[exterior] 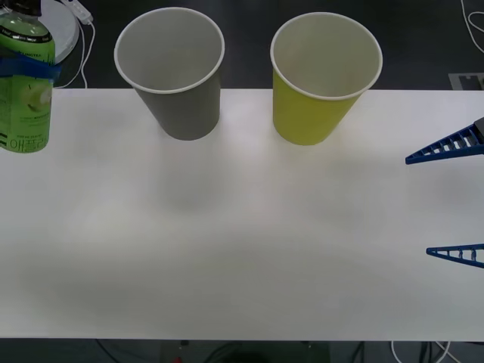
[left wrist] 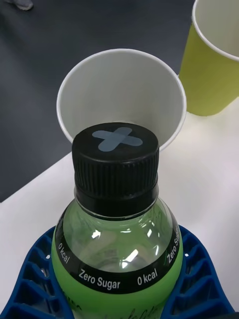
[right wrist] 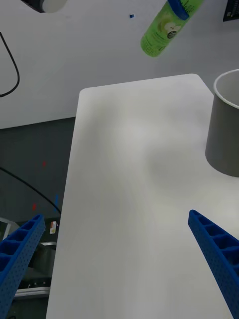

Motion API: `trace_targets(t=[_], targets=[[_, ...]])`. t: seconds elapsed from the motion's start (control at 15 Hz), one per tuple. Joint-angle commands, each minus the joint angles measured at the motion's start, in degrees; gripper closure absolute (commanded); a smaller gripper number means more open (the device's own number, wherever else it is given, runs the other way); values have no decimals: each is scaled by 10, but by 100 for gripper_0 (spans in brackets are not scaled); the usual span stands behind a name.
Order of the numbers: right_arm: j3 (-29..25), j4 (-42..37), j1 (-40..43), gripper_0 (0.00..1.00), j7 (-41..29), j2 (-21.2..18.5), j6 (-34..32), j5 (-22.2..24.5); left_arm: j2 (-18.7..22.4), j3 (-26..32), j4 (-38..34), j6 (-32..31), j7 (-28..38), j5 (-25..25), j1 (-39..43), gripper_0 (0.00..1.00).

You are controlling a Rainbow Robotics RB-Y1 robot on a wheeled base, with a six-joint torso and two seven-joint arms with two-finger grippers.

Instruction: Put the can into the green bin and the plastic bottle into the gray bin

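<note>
My left gripper point(exterior: 30, 69) is shut on the plastic bottle point(exterior: 26, 83), holding it upright in the air at the table's far left corner. In the left wrist view the bottle point(left wrist: 117, 224) shows a green label and a black cap, with blue fingers point(left wrist: 30, 279) hugging both sides. The gray bin point(left wrist: 64, 99) stands just beyond it with its mouth open. The gray bin point(exterior: 170, 72) and the green bin point(exterior: 325, 76) stand side by side at the table's far edge. My right gripper point(exterior: 452, 200) hovers open at the right edge with nothing in it. The can is out of view.
The white table point(exterior: 227, 242) stretches bare in front of both bins. Its far edge runs just behind them, with dark floor and cables point(exterior: 83, 45) beyond. In the right wrist view the gray bin point(right wrist: 224, 129) stands off to one side of my open right gripper point(right wrist: 119, 269).
</note>
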Motion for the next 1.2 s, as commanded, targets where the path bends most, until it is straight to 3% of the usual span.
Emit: trace_targets(t=[0.07,0.6,1.2], targets=[[0,0,0,0,0,0,0,0,0,-25,34,-3,-5,-1,-42,100],[0,0,0,0,0,0,0,0,-2,-125,128,-7,-36,-6,-180,100],[0,0,0,0,0,0,0,0,-55,-214,247,-7,-76,-25,-299,100]])
